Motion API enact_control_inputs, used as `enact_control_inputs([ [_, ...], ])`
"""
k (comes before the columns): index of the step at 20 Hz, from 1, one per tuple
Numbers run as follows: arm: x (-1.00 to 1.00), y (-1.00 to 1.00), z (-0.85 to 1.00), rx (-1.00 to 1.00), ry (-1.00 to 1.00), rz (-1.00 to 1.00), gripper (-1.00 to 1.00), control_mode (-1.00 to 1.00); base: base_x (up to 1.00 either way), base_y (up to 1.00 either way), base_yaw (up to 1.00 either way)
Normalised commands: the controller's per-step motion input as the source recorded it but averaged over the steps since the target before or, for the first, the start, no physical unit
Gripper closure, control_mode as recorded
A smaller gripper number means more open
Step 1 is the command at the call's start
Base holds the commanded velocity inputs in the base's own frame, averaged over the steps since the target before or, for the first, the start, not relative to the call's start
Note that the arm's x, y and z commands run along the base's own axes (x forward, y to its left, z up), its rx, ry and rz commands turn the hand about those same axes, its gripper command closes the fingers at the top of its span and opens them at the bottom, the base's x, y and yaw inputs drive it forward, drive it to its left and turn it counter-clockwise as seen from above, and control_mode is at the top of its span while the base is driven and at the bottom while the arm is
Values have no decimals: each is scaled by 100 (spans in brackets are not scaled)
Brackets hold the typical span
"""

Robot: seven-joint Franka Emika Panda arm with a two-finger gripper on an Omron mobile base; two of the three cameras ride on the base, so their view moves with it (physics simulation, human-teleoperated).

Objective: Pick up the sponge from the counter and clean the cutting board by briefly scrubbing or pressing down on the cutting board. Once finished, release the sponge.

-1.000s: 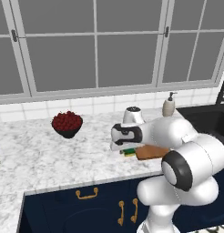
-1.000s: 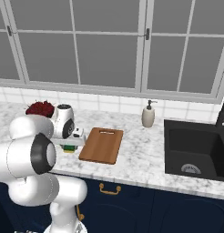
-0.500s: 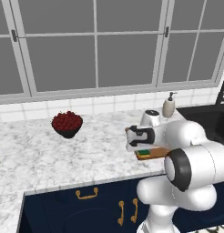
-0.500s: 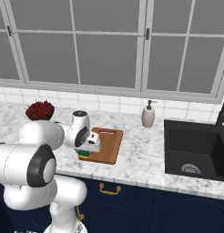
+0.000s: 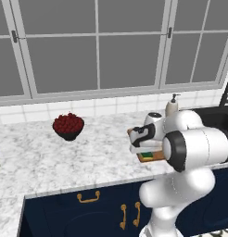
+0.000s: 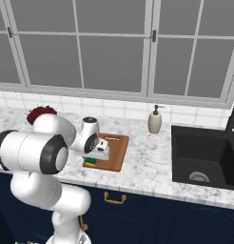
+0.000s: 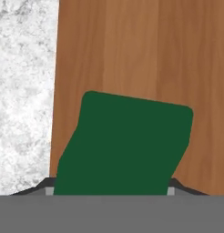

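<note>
The jaws are clamped on the sponge [image 7: 125, 145], which is held directly over the cutting board [image 7: 141, 50], near its counter-side edge.

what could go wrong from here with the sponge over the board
The sponge sits close to the cutting board's edge beside the counter, so a scrub stroke toward that side could likely run off the wood. The gripper holds the sponge at an angle to that edge, so pressing down may land unevenly or nudge the board.
</note>
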Motion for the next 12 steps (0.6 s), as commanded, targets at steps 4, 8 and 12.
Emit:
enact_control_inputs([
  [4, 26, -2, -24, 0, -1, 0, 100, -100, 0, 0, 0],
  [8, 36, 0, -19, 0, -2, -1, 100, -100, 0, 0, 0],
  [12, 42, 0, -44, 0, -9, 0, 100, -100, 0, 0, 0],
])
